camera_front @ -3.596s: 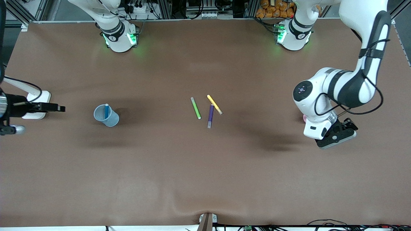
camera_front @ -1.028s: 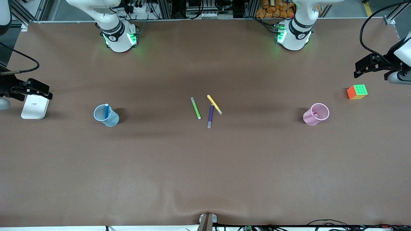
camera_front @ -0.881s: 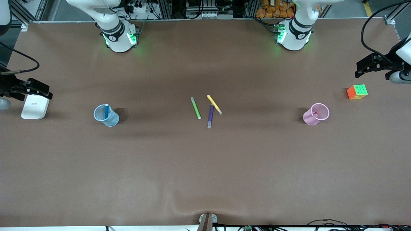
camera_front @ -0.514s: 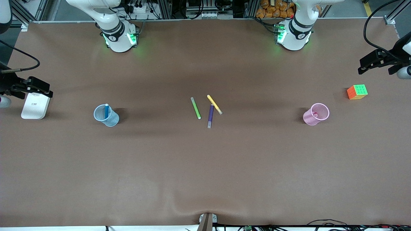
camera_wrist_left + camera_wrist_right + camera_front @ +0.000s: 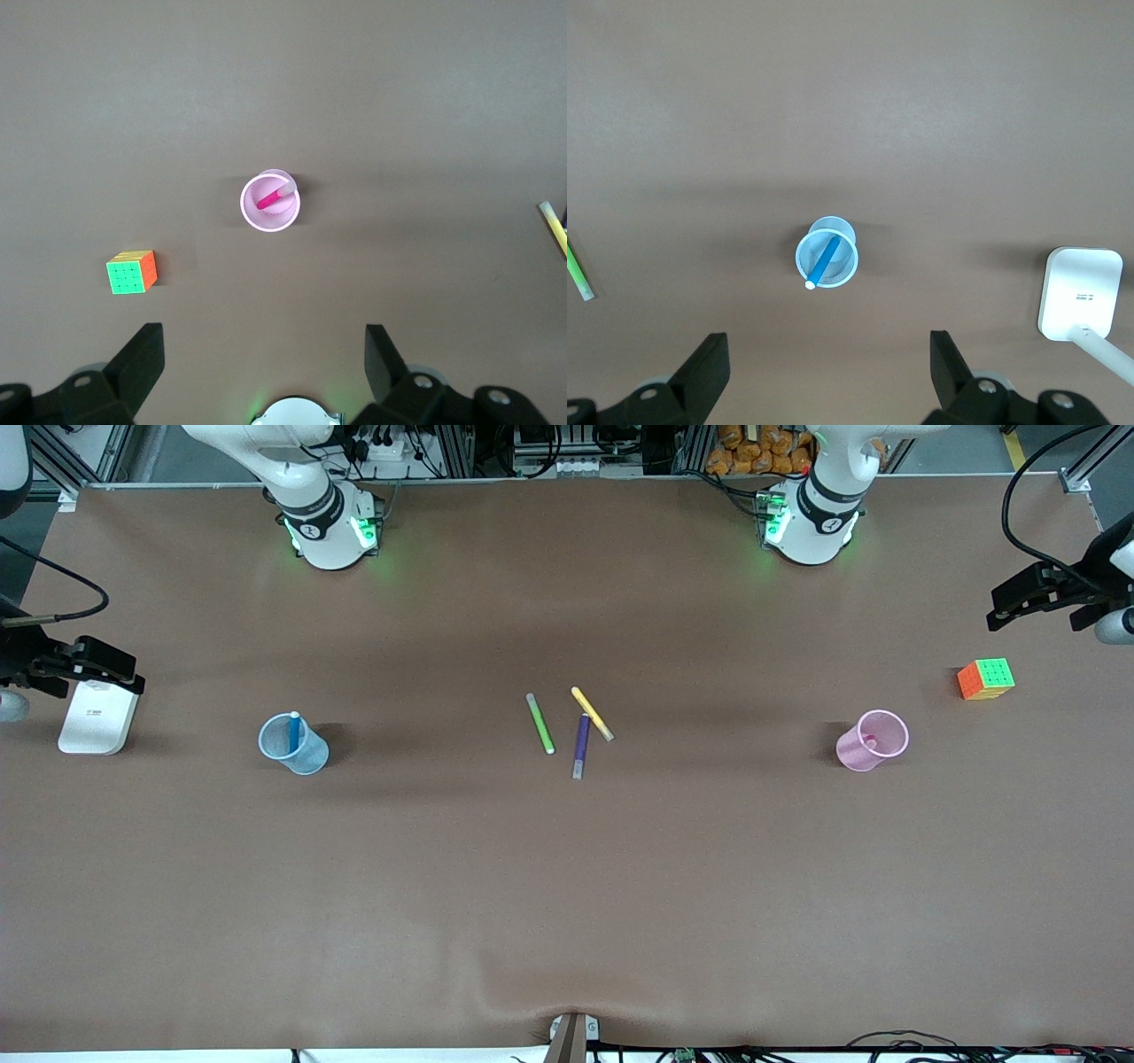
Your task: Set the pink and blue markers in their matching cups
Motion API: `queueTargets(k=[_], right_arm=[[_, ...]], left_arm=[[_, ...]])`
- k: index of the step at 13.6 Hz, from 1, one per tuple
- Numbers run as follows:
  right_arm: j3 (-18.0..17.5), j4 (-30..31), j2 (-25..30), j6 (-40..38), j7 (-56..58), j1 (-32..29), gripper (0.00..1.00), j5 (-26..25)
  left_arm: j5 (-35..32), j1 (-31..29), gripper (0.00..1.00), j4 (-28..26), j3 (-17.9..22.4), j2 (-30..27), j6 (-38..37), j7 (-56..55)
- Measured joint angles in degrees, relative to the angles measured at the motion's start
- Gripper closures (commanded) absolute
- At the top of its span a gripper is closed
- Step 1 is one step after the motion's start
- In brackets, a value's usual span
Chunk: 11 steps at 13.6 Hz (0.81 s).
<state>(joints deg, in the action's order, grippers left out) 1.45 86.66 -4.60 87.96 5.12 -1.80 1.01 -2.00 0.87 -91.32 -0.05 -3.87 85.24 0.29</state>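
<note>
The pale blue cup (image 5: 293, 746) stands upright toward the right arm's end of the table, with the blue marker (image 5: 294, 731) standing in it. The pale pink cup (image 5: 873, 740) stands toward the left arm's end, with the pink marker (image 5: 869, 741) inside. My left gripper (image 5: 1012, 605) is open and empty, high at the table's end, apart from the pink cup (image 5: 270, 202) and its marker (image 5: 275, 195). My right gripper (image 5: 117, 673) is open and empty over the white device, apart from the blue cup (image 5: 827, 258) and its marker (image 5: 822, 267).
Green (image 5: 539, 724), yellow (image 5: 592, 713) and dark purple (image 5: 581, 745) markers lie together mid-table. A colourful cube (image 5: 985, 678) sits near the pink cup. A white flat device (image 5: 96, 717) lies at the right arm's end.
The left arm has left the pink cup and pulled back to the table's end, uncovering cup, pink marker and cube. The right gripper has drawn back a little. Both are almost still in the last second.
</note>
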Motion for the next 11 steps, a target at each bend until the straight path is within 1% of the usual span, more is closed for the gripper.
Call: queueTargets(k=[11], right_arm=[[0.01, 0.06, 0.00, 0.00, 0.00, 0.00, 0.00, -0.03]], left_arm=[[0.00, 0.20, 0.00, 1.22, -0.11, 0.52, 0.02, -0.40]])
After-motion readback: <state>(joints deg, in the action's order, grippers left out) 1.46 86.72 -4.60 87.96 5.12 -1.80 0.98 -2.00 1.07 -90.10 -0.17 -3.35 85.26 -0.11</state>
